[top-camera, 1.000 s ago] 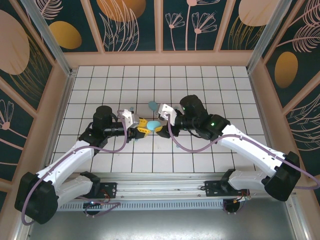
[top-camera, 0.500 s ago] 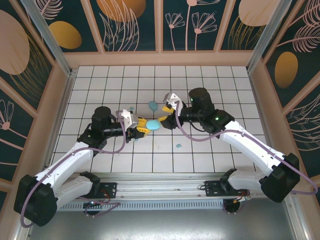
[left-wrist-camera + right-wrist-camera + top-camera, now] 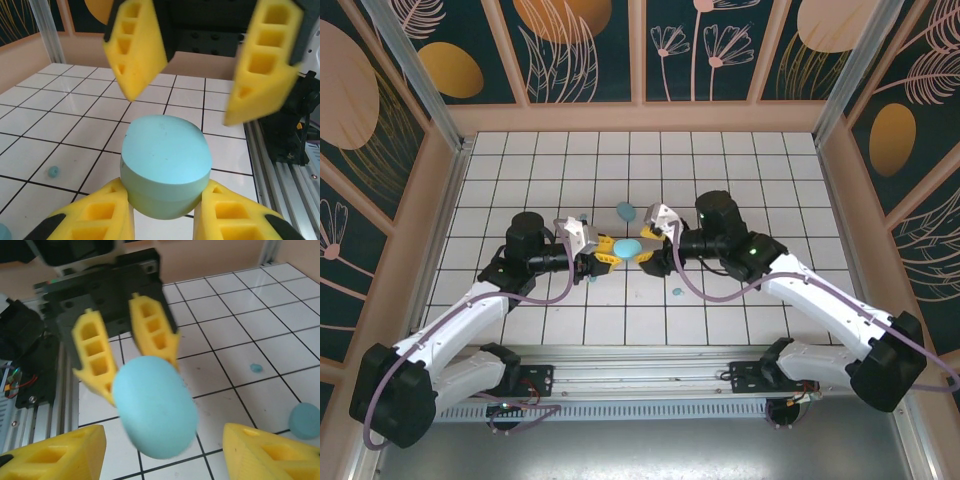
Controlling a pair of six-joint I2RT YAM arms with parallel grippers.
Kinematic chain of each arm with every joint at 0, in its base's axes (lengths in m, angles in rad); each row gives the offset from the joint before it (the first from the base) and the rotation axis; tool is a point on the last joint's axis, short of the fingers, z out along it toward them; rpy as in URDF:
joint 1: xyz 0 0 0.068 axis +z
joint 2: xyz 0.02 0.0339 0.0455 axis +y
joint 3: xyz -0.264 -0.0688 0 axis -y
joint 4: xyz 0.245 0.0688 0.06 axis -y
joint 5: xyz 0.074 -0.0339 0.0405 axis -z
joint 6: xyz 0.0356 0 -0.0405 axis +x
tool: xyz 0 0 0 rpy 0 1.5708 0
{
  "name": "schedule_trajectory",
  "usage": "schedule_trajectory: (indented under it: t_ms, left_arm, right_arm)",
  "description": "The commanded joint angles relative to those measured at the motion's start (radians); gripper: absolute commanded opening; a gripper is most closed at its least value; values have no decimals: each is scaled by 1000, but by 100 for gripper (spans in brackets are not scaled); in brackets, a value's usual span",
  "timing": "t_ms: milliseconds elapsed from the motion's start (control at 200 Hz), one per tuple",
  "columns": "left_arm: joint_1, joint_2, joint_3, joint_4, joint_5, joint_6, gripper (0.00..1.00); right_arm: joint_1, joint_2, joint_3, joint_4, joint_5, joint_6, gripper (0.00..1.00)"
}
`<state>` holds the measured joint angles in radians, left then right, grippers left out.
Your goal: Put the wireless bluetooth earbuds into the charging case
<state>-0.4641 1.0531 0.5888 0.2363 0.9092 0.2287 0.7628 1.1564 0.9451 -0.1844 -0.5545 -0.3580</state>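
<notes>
My left gripper [image 3: 611, 251] is shut on a light-blue pebble-shaped charging case [image 3: 627, 247], held well above the tiles mid-table. In the left wrist view the case [image 3: 165, 165] sits between my yellow fingers [image 3: 100, 210], its lid down. My right gripper [image 3: 646, 250] faces it from the right, open, with a jaw on each side of the case and not touching it. The right wrist view shows the case [image 3: 155, 412] blurred between my wide-apart fingertips [image 3: 65, 450]. Tiny light-blue earbuds lie on the tiles: one [image 3: 677, 292] right of centre, one [image 3: 53, 172] to the left, one [image 3: 256, 367] farther off.
A second light-blue case [image 3: 625, 211] lies on the tiles just behind the two grippers, also seen as a case [image 3: 305, 421] at the right edge of the right wrist view. Wooden walls [image 3: 455, 180] enclose the white tiled floor; a metal rail [image 3: 650, 358] runs along the near edge.
The right gripper swung up and away from the case, then came back down to it with its jaws wider. The left gripper and the held case have barely moved.
</notes>
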Motion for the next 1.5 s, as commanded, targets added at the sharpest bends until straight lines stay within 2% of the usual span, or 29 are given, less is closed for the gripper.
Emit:
schedule_trajectory:
  t_ms: [0, 460, 515, 686, 741, 831, 986, 1151, 1356, 1491]
  left_arm:
    - [-2, 7, 23, 48, 36, -23, 15]
    - [-2, 13, 40, 18, 49, -13, 15]
    - [-2, 14, 43, 12, 49, -7, 15]
    - [-3, 12, 35, 17, 54, -6, 15]
    - [-2, 10, 36, 17, 57, -7, 15]
    - [-3, 7, 35, 18, 57, -6, 15]
    - [-2, 8, 34, 16, 58, -3, 15]
    - [-3, 8, 34, 16, 62, -3, 15]
    - [-2, 8, 34, 14, 62, 0, 15]
    - [-2, 5, 31, 14, 60, -1, 15]
  right_arm:
    - [16, -3, -1, 1, 21, -62, 63]
    - [9, 94, 74, -2, 13, -89, 61]
    - [-11, 98, 87, 0, -13, -68, 58]
    - [-106, 126, 120, 20, -188, 24, 39]
    - [-121, 132, 128, 20, -216, 38, 36]
    - [-130, 137, 135, 23, -252, 53, 36]
    - [-137, 147, 145, 15, -285, 75, 43]
    - [-137, 156, 151, 9, -313, 81, 42]
    - [-137, 158, 169, 35, -284, 125, 52]
    - [-137, 160, 188, 49, -258, 149, 55]
